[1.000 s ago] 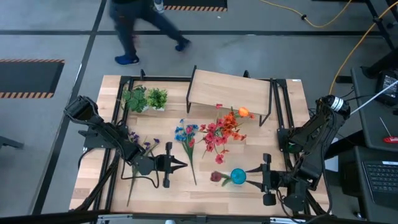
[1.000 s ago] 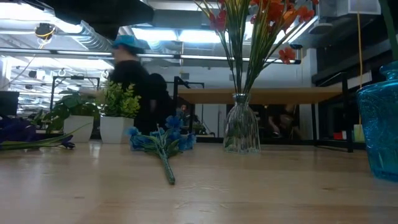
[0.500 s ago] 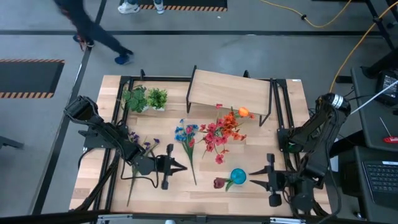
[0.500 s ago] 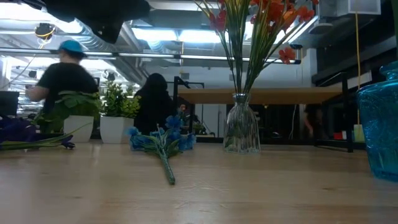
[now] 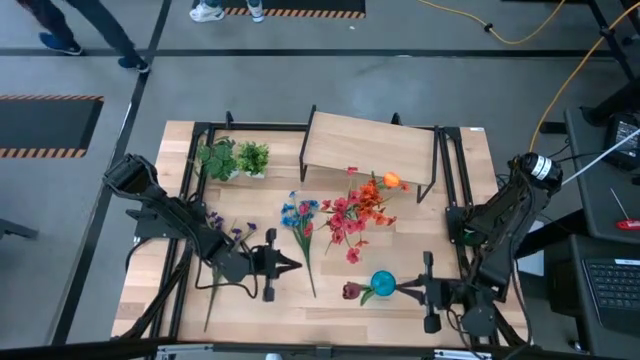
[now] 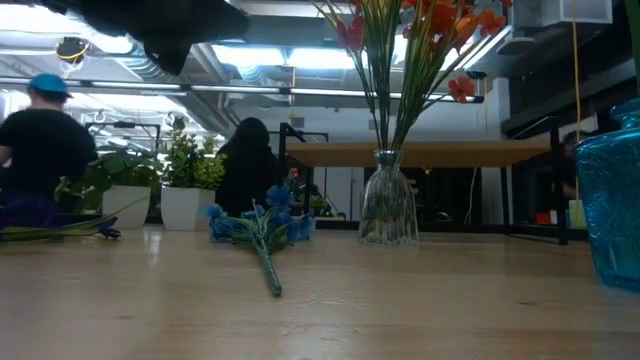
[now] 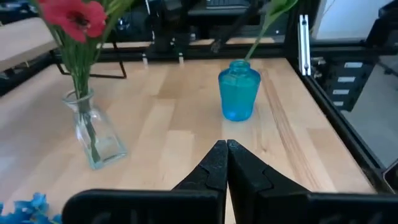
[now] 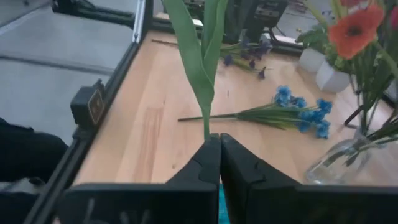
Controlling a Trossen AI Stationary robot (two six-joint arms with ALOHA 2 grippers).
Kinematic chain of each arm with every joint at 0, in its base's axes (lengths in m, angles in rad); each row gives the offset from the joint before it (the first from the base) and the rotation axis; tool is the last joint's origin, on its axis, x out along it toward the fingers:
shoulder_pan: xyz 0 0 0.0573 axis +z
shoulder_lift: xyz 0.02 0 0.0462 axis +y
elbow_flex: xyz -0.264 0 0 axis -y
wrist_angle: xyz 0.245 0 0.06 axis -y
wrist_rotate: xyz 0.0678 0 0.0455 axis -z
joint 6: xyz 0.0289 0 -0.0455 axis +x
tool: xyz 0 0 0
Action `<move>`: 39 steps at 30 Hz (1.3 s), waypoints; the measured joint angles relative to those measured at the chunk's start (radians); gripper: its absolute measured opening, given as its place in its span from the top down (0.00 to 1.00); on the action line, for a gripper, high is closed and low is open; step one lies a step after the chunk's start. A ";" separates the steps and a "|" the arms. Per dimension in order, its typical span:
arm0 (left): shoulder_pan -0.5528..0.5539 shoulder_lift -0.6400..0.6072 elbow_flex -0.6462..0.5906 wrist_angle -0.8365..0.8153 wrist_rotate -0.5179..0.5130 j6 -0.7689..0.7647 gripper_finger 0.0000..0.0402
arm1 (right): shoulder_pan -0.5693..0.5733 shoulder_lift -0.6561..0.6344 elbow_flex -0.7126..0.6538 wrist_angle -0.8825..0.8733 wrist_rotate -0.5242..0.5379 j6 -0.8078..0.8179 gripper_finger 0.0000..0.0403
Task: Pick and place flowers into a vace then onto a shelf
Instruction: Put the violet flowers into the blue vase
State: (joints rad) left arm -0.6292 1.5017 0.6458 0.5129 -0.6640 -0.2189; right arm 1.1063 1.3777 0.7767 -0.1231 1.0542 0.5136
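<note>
At the near edge of the bench, about 5 o'clock, our right gripper has its fingers closed on nothing, just short of the green stem of a dark red flower that stands in the blue vase. At 7 o'clock our left gripper hovers with fingers together, holding nothing, just beside the blue flowers lying flat. Purple flowers lie at 9 o'clock. Toward the centre, red and orange flowers fill the clear vase. The shelf stands at 12 o'clock.

Red-orange flowers upright in glass vase; blue bunch lying flat; shelf bare.
</note>
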 joint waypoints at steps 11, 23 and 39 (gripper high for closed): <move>0.005 0.000 0.347 -0.930 0.068 -0.567 1.00 | -0.017 -0.001 -0.166 0.382 0.000 -0.163 0.98; -0.058 0.025 0.412 -1.413 0.516 -1.268 1.00 | -0.048 -0.001 -0.226 0.438 0.000 -0.185 0.96; -0.261 0.060 0.412 -1.567 0.594 -1.712 1.00 | -0.096 -0.001 -0.226 0.442 -0.001 -0.257 0.95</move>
State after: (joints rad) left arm -0.8901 1.5620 1.0576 -1.0543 -0.0703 -1.9311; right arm 1.0099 1.3769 0.5503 0.3187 1.0534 0.2565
